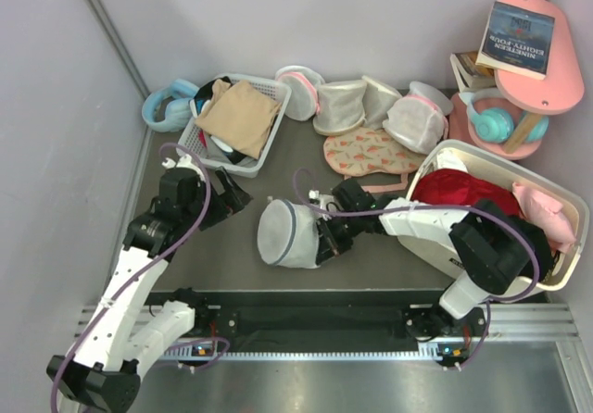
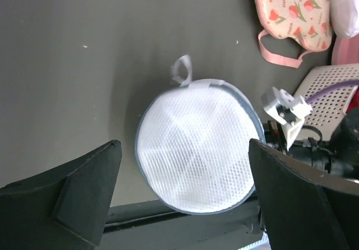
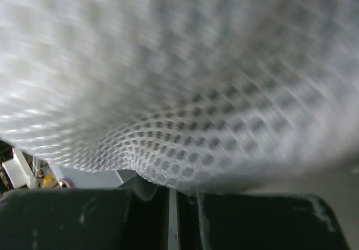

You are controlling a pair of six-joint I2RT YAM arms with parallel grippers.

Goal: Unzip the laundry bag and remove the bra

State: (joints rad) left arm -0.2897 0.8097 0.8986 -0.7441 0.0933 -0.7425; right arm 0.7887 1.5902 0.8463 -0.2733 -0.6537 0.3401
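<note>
The round white mesh laundry bag stands tipped on its edge mid-table, its grey zipper rim toward the left. In the left wrist view the laundry bag shows face-on with a small loop at its top. My right gripper is pressed against the bag's right side. In the right wrist view its jaws are nearly together and pinch a fold of mesh. My left gripper is open and empty, left of the bag and apart from it; in its own view the left gripper frames the bag. No black bra shows.
A white slatted basket with tan cloth stands back left. Pink-trimmed mesh bags and a floral pad lie behind. A white bin holding a red garment stands right. The table's front rail is close to the bag.
</note>
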